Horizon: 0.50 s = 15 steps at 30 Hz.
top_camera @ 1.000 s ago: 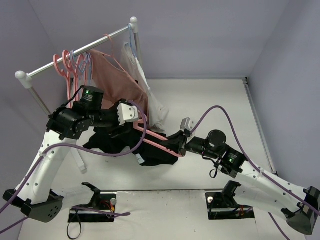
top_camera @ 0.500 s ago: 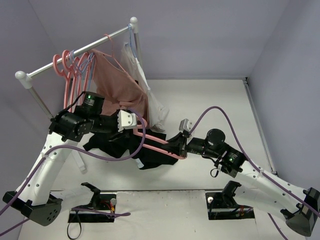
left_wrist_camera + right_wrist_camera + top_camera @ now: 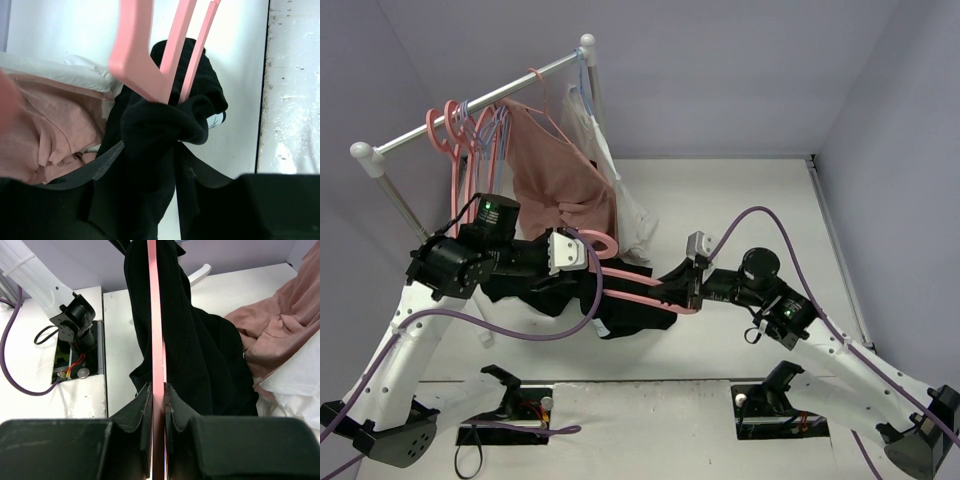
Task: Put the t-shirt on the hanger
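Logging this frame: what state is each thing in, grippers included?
left gripper: partly open around the t-shirt.
right gripper: shut on the hanger.
t-shirt: bunched, a fold caught over one hanger corner, not yet hung.
hanger: off the rail, held in the air.
pink garment: hanging from the rail.
white garment: hanging from the rail.
spare hangers: hanging bare on the rail.
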Tool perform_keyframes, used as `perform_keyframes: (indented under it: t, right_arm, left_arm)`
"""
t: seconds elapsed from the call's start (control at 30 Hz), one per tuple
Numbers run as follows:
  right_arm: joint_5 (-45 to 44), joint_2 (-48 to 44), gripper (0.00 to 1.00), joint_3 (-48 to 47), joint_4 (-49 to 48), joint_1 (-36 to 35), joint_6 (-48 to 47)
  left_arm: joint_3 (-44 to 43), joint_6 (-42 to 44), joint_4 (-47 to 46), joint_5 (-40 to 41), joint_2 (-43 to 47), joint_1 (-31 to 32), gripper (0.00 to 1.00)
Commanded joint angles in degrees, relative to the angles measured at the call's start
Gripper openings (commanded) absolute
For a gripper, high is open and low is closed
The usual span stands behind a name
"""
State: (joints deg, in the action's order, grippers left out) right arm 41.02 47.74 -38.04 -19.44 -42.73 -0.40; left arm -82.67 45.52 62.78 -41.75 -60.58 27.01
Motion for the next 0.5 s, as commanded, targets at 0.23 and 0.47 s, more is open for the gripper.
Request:
perform_keyframes:
  t: [0.23,0.47]
  right_arm:
    - [8.7,0.6,0.0,-5.7,-6.8,5.1,-0.2]
    - [11.2,0.7,0.0,-5.6,-6.5,5.7,-0.9]
  left_arm:
    - [-0.1,1.4,0.4,-0.9,0.6,-0.5,0.39]
    - [-0.4,1.1,0.5,-3.0,-0.6,-0.5,0.35]
